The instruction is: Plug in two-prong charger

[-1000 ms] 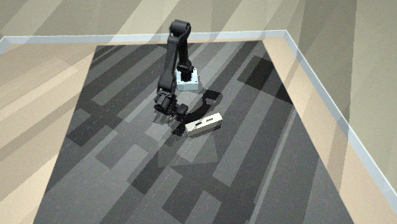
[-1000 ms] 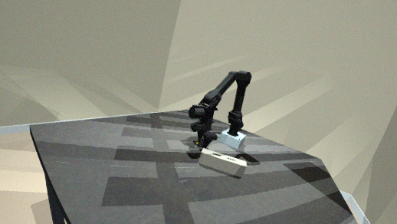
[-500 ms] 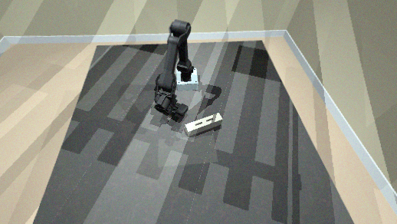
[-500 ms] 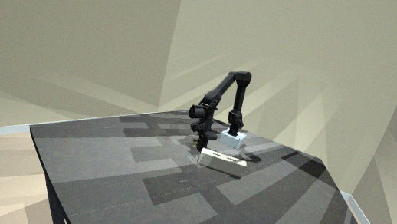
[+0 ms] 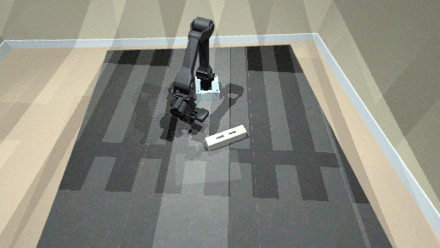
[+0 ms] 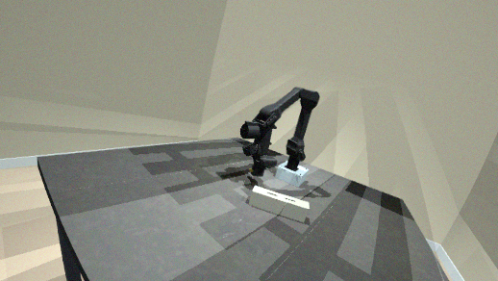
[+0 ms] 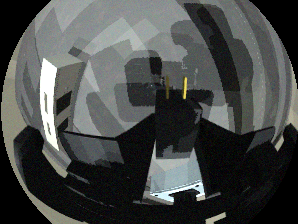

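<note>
The white power strip (image 5: pixel 239 130) (image 6: pixel 281 207) (image 7: pixel 48 75) lies on the table with two dark outlets on top. In the top view it is right of and nearer than my gripper; in the wrist view it is at the left. My gripper (image 5: pixel 194 123) (image 6: pixel 258 168) (image 7: pixel 172 117) is shut on the black charger (image 7: pixel 176 130), low over the table beside the strip. The charger's two yellow prongs (image 7: pixel 185 88) point away from the wrist camera, clear of the strip. The top and exterior views hardly show the charger among the dark fingers. Any gap below it is unclear.
The arm's pale blue base (image 5: pixel 207 96) (image 6: pixel 291 176) stands behind the gripper and strip. The dark table (image 5: pixel 191 221) (image 6: pixel 144 236) carries broad stripes and shadows. Its near-left edge shows in the exterior view.
</note>
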You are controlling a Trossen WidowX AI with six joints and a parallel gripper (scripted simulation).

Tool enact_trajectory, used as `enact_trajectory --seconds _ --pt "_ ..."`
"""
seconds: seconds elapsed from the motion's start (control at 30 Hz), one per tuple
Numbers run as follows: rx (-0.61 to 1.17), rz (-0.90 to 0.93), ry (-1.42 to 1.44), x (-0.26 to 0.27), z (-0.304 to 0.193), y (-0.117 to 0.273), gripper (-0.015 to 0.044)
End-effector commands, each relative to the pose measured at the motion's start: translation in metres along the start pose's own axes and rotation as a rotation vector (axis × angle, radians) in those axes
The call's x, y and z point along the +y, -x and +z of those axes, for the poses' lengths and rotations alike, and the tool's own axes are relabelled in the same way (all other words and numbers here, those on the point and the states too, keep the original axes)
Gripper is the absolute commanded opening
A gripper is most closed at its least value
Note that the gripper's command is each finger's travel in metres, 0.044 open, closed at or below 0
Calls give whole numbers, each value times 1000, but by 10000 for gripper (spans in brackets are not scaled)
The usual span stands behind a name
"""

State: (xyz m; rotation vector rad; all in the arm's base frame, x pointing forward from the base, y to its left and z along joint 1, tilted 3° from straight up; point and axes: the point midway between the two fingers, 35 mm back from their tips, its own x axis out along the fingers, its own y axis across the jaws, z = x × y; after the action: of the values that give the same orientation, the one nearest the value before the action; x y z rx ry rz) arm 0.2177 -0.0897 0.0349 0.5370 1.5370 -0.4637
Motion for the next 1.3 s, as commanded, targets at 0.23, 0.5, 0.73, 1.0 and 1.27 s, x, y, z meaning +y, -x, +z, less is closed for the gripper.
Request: enact_trajectory --seconds 0.23,0.5,0.73,1.0,1.27 --pt "-10 2 71 7 -5 9 0" --pt "-12 -6 191 19 -8 2 0" --pt "-13 -13 295 29 -12 -4 0" --pt "-15 -20 415 40 -17 -10 0" --pt "-16 -28 535 51 -23 -16 0"
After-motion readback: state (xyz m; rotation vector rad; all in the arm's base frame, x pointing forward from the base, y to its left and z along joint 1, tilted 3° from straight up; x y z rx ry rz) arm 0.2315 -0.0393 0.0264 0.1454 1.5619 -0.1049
